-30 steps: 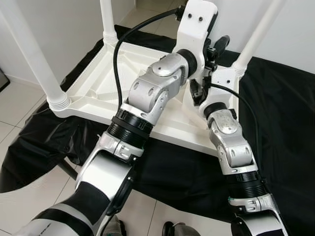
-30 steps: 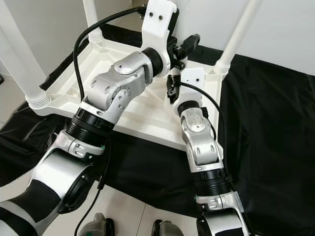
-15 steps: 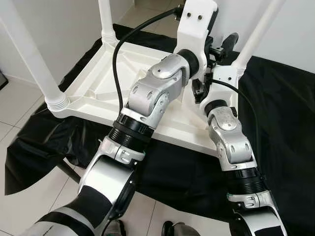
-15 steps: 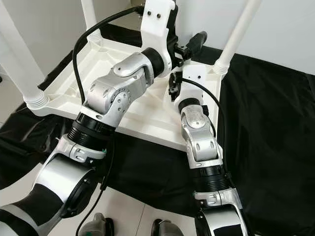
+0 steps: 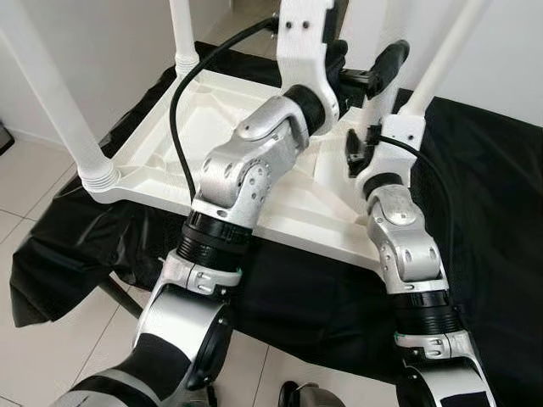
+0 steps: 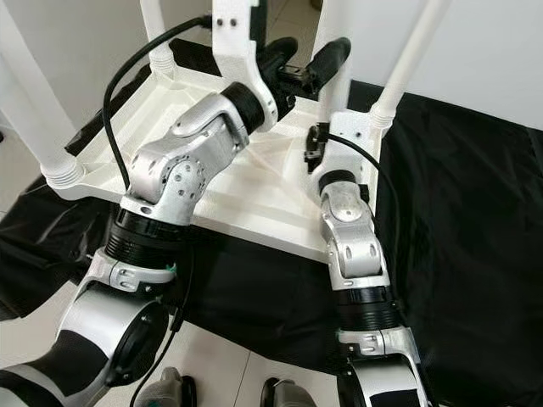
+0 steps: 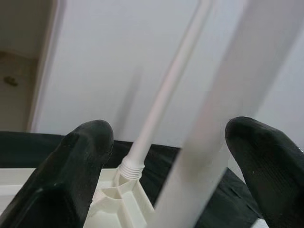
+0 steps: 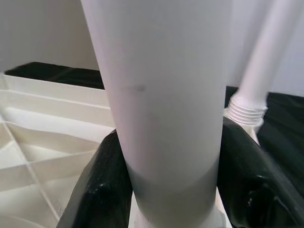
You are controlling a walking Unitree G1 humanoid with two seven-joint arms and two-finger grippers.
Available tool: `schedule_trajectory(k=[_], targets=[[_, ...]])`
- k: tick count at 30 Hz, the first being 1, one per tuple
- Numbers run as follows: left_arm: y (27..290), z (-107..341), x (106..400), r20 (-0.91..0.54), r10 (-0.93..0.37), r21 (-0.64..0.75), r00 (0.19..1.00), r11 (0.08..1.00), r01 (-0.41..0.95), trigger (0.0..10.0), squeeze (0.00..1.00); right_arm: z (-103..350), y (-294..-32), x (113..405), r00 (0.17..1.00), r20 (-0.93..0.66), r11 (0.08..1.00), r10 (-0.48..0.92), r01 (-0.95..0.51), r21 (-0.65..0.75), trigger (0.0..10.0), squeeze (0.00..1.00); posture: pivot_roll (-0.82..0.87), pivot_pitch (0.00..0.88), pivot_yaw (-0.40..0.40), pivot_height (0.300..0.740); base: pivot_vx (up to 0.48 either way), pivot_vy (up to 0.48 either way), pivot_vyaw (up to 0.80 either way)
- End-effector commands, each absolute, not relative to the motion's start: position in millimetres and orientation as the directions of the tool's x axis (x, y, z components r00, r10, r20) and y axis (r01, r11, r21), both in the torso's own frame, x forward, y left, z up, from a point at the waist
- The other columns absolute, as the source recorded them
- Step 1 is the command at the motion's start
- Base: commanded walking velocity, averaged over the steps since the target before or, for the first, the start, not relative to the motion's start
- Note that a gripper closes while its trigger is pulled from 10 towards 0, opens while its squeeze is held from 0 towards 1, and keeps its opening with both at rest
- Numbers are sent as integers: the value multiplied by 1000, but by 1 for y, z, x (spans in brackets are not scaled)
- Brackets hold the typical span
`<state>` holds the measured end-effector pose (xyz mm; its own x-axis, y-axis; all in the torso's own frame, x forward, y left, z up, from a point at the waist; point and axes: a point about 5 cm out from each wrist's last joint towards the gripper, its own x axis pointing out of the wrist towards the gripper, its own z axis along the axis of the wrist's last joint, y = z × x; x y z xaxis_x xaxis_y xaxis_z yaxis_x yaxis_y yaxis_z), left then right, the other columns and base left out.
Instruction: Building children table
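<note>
The white children's table [image 5: 170, 153] lies upside down on a black sheet [image 5: 475, 212] spread over a raised surface above the tiled floor [image 5: 34, 356], its ribbed underside facing up. Three white legs [image 5: 59, 102] stand screwed into threaded corner sockets and rise out of the frame: one at the near left corner, one at the far left, one at the far right.

A fourth leg [image 8: 161, 95], a thick white tube, stands upright toward the far side of the table, between the two arms. The right hand [image 8: 166, 190] is closed on this leg low down, just above the table's underside; one black finger [image 8: 102, 190] presses each side of the tube. The left hand [image 7: 171, 156] is raised higher on the same leg with its fingers [image 7: 76, 166] spread wide; the tube passes between them, and I cannot tell whether either finger touches it.

A white wall [image 5: 102, 42] stands behind the table.
</note>
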<state>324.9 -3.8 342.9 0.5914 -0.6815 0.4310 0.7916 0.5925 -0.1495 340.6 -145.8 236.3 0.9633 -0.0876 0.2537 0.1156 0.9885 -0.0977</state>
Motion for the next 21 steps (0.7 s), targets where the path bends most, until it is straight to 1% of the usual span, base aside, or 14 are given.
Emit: schedule_trajectory(k=[1,2,5,8,11,14,18,21], targets=[[-1,339,321,434,-711,-107,554,570,815,10000,0,238,-156,335,947,294,982,-128,162,-93,10000,0,47,104,-70,740,0,0,0],[-1,339,321,434,-711,-107,554,570,815,10000,0,238,-156,335,947,294,982,-128,162,-93,10000,0,47,104,-70,740,0,0,0],[7,312,325,357,-710,-87,606,621,779,10000,0,233,-167,324,934,319,978,-159,193,-77,10000,0,44,98,-61,740,0,0,0],[9,305,325,340,-711,-76,616,632,771,10000,0,231,-169,321,932,322,977,-165,198,-74,10000,0,43,98,-59,740,0,0,0],[16,272,332,251,-711,-68,657,664,744,10000,0,224,-176,305,924,330,972,-193,226,-65,10000,0,33,107,-46,740,0,0,0],[17,266,332,238,-713,-61,660,667,743,10000,0,223,-177,300,922,333,971,-197,231,-64,10000,0,33,107,-46,740,0,0,0],[14,240,330,171,-747,-15,642,650,760,10000,0,220,-178,285,917,344,970,-201,235,-59,10000,0,17,121,-36,740,0,0,0],[11,228,329,127,-761,16,637,643,766,10000,0,220,-177,279,916,345,970,-205,237,-53,10000,0,12,128,-31,740,0,0,0]])
